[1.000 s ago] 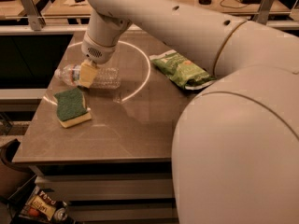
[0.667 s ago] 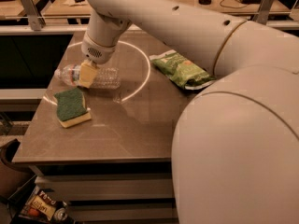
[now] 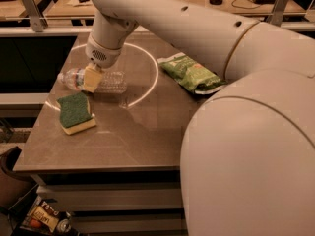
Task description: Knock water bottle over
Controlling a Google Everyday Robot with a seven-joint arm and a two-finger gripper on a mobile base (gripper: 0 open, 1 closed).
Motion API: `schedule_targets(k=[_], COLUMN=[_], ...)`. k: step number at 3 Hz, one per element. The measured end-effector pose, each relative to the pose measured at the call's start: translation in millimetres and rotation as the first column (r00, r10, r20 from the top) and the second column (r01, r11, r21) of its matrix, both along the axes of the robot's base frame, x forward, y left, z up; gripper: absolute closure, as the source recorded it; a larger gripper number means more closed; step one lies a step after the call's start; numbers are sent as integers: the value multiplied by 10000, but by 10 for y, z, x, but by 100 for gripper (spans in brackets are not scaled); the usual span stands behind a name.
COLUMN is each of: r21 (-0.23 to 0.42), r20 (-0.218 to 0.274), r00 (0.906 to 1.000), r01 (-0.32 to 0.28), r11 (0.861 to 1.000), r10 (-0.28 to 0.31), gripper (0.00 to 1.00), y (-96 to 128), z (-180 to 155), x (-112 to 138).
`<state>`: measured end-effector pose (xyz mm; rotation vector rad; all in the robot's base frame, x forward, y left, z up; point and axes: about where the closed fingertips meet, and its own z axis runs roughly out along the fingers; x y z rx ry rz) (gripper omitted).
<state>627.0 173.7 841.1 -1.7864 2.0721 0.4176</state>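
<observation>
The water bottle (image 3: 109, 81), clear ribbed plastic, lies on its side on the grey table (image 3: 133, 132), cap end pointing left. My gripper (image 3: 91, 78) hangs from the white arm right over the bottle's left half, its pale fingertip covering the bottle's middle. A green and yellow sponge (image 3: 75, 113) lies flat just in front of the bottle.
A green snack bag (image 3: 191, 73) lies at the table's right, partly behind my arm. A white circle line is marked on the tabletop. Shelving and desks stand behind the table. Packets lie on the floor at bottom left (image 3: 45, 219).
</observation>
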Motion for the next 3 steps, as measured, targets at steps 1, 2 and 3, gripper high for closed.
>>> schedule_targets(k=[1,2,3], r21=[-15,-32,-32], r20=[-24,-53,-53], r00=[10000,10000,10000], r01=[-23,-52,-52], r11=[10000,10000,10000], r10=[23,51,51], gripper=[18,0,0], y=[11,25,25], z=[-16,-35,-35], x=[-7,-15,-15])
